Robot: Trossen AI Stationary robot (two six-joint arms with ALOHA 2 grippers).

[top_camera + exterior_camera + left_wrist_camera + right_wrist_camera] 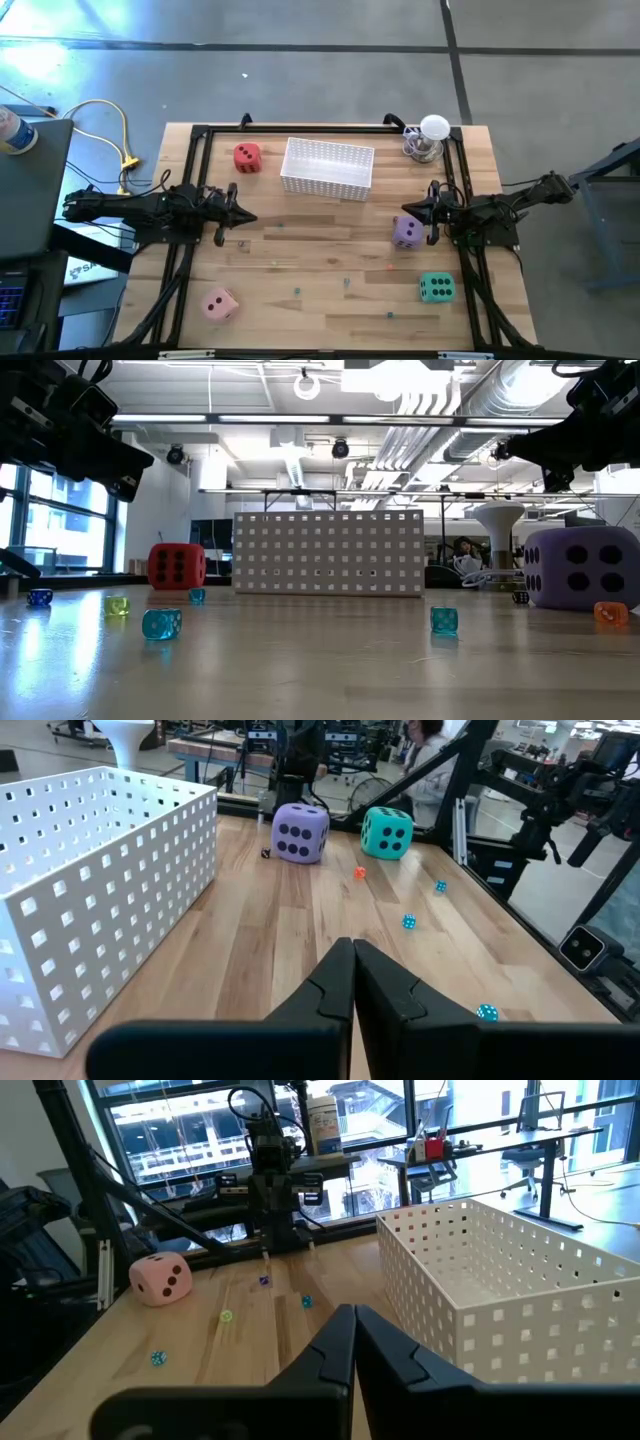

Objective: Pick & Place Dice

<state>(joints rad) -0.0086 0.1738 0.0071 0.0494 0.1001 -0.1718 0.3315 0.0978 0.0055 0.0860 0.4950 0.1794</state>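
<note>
Four big dice rest on the wooden table: red (pixel 247 156) at the far left beside the basket, purple (pixel 406 232) at the right, green (pixel 436 288) near the right front, pink (pixel 219 304) near the left front. The purple die (pixel 299 832) and green die (pixel 386 830) also show in the left wrist view, the pink die (pixel 161 1278) in the right wrist view. My left gripper (pixel 246 217) is shut and empty above the table's left middle. My right gripper (pixel 404 210) is shut and empty, just beyond the purple die.
A white perforated basket (pixel 328 167) stands at the far middle. A white lamp-like object (pixel 430 138) stands at the far right corner. Several tiny coloured dice (pixel 161 623) lie scattered on the table. A black frame (pixel 196 160) runs round the table's edges.
</note>
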